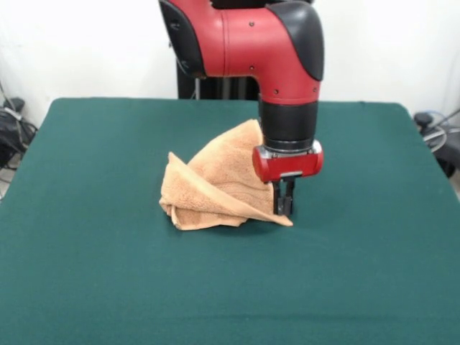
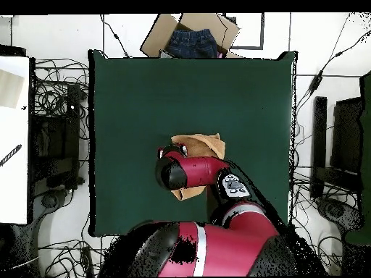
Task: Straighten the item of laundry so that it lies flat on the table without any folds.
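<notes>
The light orange-tan towel (image 1: pixel 212 183) lies bunched and folded near the middle of the green table (image 1: pixel 108 273), with one part standing up in a peak behind the arm. My gripper (image 1: pixel 284 208) points straight down at the towel's right-hand corner, low over the table. Its fingers are close together on that corner. In the overhead view the towel (image 2: pixel 206 145) shows partly under the red arm, which hides the gripper there.
A cardboard box holding blue denim (image 2: pixel 192 40) sits beyond the table's far edge in the overhead view. Cables and equipment (image 2: pixel 51 116) lie on the floor at both sides of the table (image 2: pixel 145 94). Green cloth surrounds the towel on all sides.
</notes>
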Available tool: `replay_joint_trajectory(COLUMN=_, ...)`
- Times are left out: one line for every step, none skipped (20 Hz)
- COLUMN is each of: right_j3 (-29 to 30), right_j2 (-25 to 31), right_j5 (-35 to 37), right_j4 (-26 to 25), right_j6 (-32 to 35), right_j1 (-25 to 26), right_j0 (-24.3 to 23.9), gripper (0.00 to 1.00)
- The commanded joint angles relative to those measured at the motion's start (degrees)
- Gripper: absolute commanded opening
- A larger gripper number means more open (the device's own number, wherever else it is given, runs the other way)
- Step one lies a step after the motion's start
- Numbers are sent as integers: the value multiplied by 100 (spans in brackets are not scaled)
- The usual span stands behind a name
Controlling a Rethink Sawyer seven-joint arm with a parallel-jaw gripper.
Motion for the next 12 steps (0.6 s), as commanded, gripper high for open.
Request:
replay_joint_trajectory(right_j3=-251, right_j2=-124, right_j5=-340, right_j4=259, right_j6=1132, right_j1=443, right_j0=-126, gripper=0)
replay_joint_trajectory(right_j3=-259, right_j2=-50, right_j5=-196, right_j4=278, right_j6=1100, right_j1=478, right_j0=-179, gripper=0)
replay_joint_trajectory(right_j3=-276, right_j2=75, right_j5=-143, right_j4=214, right_j6=1021, right_j1=504, right_j0=-276, gripper=0)
replay_joint_trajectory(right_j3=-295, right_j2=124, right_j5=-53, right_j4=191, right_j6=958, right_j1=498, right_j0=-307, gripper=0)
replay_joint_trajectory(right_j3=-319, right_j2=140, right_j5=28, right_j4=189, right_j6=916, right_j1=487, right_j0=-311, gripper=0)
replay_joint_trajectory(right_j3=-283, right_j2=94, right_j5=77, right_j4=219, right_j6=934, right_j1=411, right_j0=-273, gripper=0)
replay_joint_trajectory(right_j3=-247, right_j2=48, right_j5=125, right_j4=248, right_j6=951, right_j1=335, right_j0=-235, gripper=0)
replay_joint_trajectory(right_j3=-211, right_j2=2, right_j5=174, right_j4=277, right_j6=969, right_j1=259, right_j0=-197, gripper=0)
replay_joint_trajectory(right_j3=-128, right_j2=-32, right_j5=320, right_j4=317, right_j6=972, right_j1=67, right_j0=-149, gripper=0)
replay_joint_trajectory(right_j3=-44, right_j2=-66, right_j5=467, right_j4=356, right_j6=975, right_j1=-125, right_j0=-101, gripper=0)
replay_joint_trajectory(right_j3=77, right_j2=-83, right_j5=640, right_j4=388, right_j6=964, right_j1=-355, right_j0=-79, gripper=0)
replay_joint_trajectory(right_j3=205, right_j2=-89, right_j5=850, right_j4=418, right_j6=932, right_j1=-608, right_j0=-75, gripper=0)
